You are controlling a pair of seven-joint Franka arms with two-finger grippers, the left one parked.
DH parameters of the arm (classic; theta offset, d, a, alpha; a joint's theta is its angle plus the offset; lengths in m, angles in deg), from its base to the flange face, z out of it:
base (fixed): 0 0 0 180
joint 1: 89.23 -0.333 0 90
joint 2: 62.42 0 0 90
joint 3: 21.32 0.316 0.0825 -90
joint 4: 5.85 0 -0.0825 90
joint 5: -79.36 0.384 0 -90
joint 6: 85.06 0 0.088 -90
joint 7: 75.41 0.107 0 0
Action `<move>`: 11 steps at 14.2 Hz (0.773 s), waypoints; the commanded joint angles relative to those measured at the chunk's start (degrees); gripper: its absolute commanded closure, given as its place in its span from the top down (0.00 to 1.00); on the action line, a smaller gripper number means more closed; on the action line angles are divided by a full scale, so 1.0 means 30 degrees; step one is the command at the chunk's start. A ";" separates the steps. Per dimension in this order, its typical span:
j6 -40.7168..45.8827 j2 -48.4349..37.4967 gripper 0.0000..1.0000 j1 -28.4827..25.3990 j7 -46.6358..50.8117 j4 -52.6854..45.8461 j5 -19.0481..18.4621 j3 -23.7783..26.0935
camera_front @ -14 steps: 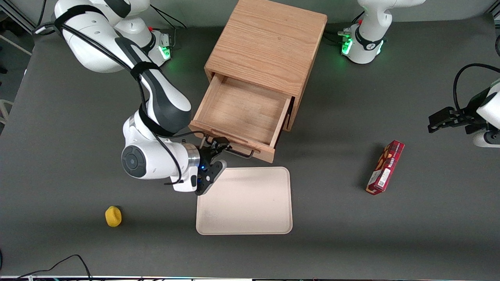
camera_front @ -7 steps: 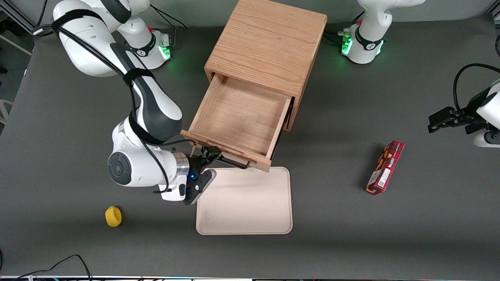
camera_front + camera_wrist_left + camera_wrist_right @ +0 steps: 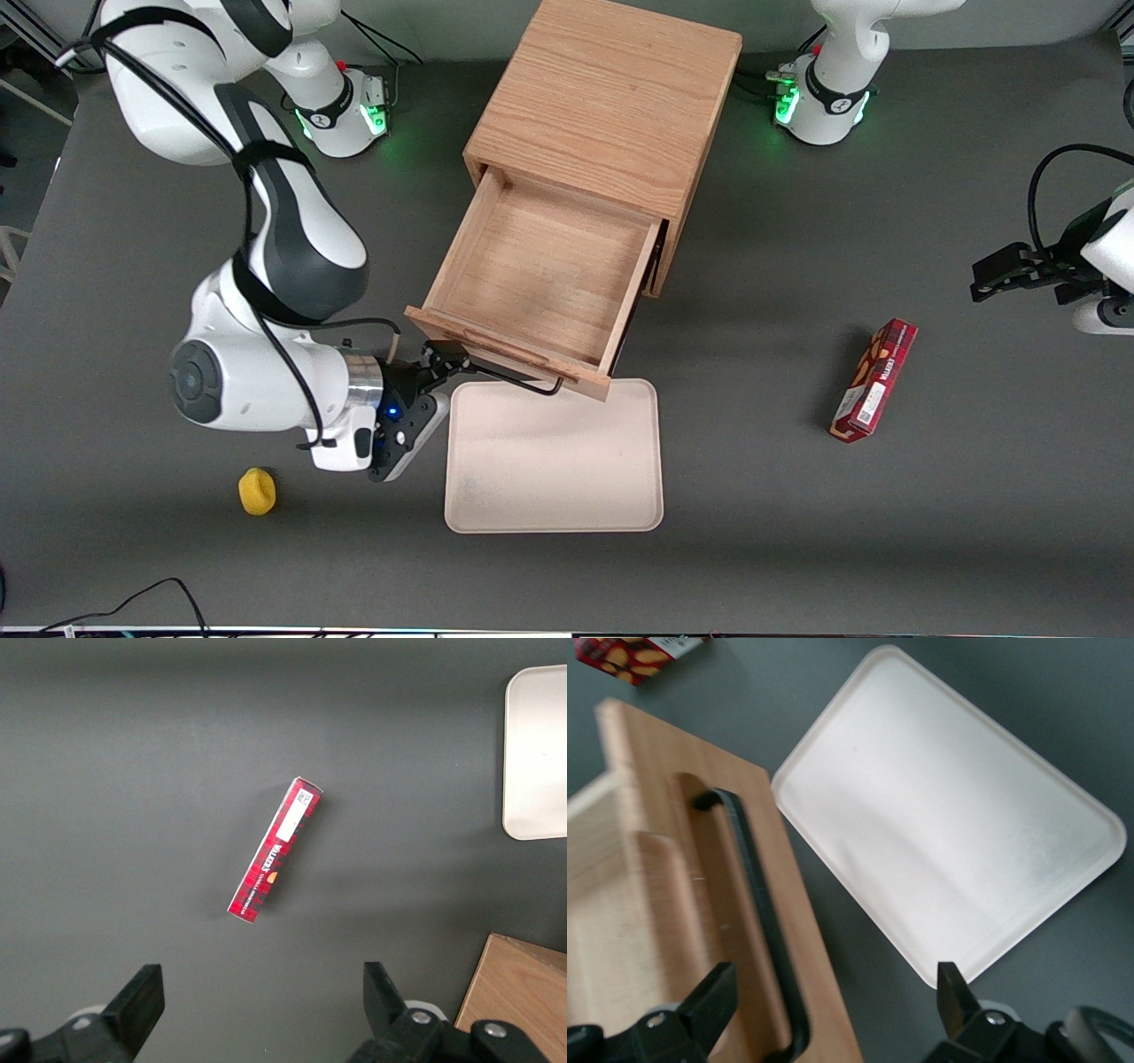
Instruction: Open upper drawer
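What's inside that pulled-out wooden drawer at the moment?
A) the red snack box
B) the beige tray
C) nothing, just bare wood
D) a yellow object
C: the upper drawer shows only its bare wooden bottom; the gripper sits open at one end of the handle, while the tray, red box and yellow object all lie on the table.

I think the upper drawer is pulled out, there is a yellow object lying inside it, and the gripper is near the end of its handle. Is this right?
Not fully. The upper drawer is pulled out and the gripper, open, is at the end of its handle, but the drawer is empty. The front view shows the yellow object lying on the table, nearer the front camera than the working arm.
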 commanded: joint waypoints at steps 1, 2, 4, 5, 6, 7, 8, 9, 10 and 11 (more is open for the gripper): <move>0.1447 -0.2405 1.00 -0.0070 0.0877 0.0274 -0.0593 -0.0620; 0.2031 -0.3052 1.00 -0.0128 0.2278 0.0479 -0.0914 -0.0799; 0.2941 -0.4691 1.00 -0.0361 0.5441 0.0947 -0.2111 -0.0656; 0.3178 -0.5802 1.00 -0.0392 0.7602 0.1704 -0.3047 -0.0509; 0.3702 -0.7089 1.00 -0.0363 1.0089 0.2669 -0.3491 -0.0450; 0.4142 -0.8291 1.00 -0.0334 1.2144 0.3374 -0.3496 -0.0478; 0.4582 -0.9434 1.00 -0.0218 1.3702 0.3846 -0.3525 -0.0710; 0.5717 -1.0171 1.00 -0.0072 1.4529 0.3937 -0.3438 -0.0858; 0.7759 -1.0671 1.00 0.0046 1.4625 0.3822 -0.3495 -0.1613; 0.9839 -1.1517 1.00 0.0018 1.4394 0.3937 -0.3612 -0.2520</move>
